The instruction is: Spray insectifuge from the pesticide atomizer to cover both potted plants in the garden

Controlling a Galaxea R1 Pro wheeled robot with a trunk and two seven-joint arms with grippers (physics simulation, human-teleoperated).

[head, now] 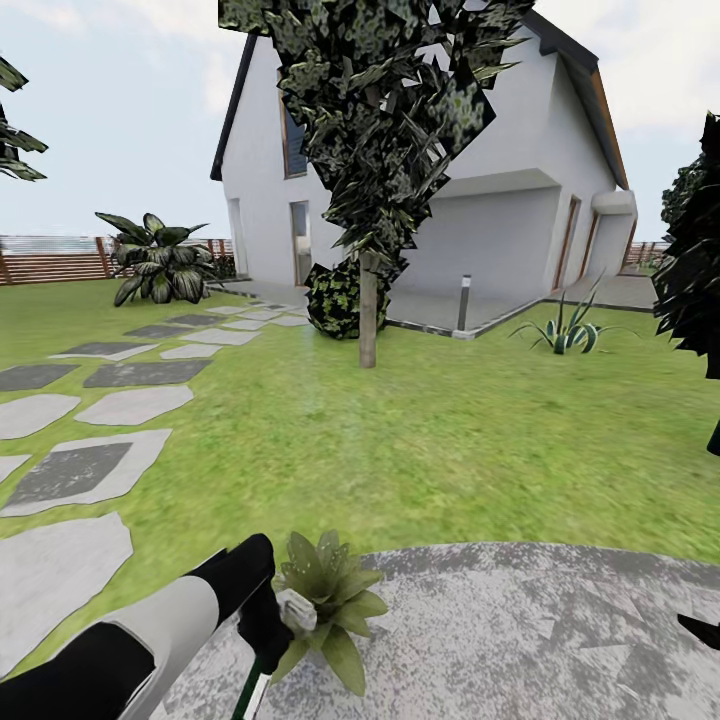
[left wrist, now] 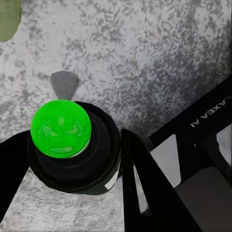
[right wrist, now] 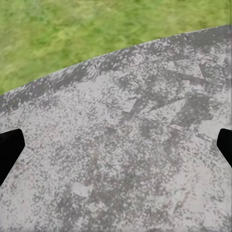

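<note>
The atomizer (left wrist: pixel 62 129), seen end-on in the left wrist view, shows a bright green round cap in a black collar; the left gripper (left wrist: pixel 72 159) is clamped on it over the grey patio (left wrist: pixel 145 58). In the head view a potted plant (head: pixel 325 600) sits at the patio's edge, just beyond that gripper (head: pixel 268 625). Lawn (head: pixel 420 440) lies open ahead. The left arm (head: pixel 150 640) reaches forward, low. The right gripper (right wrist: pixel 116 150) has its fingertips (right wrist: pixel 9 147) wide apart over the patio.

Well beyond the pincer, a white house (head: pixel 500 200), a tree (head: pixel 368 300), a bollard lamp (head: pixel 463 303), and an agave (head: pixel 568 330).
</note>
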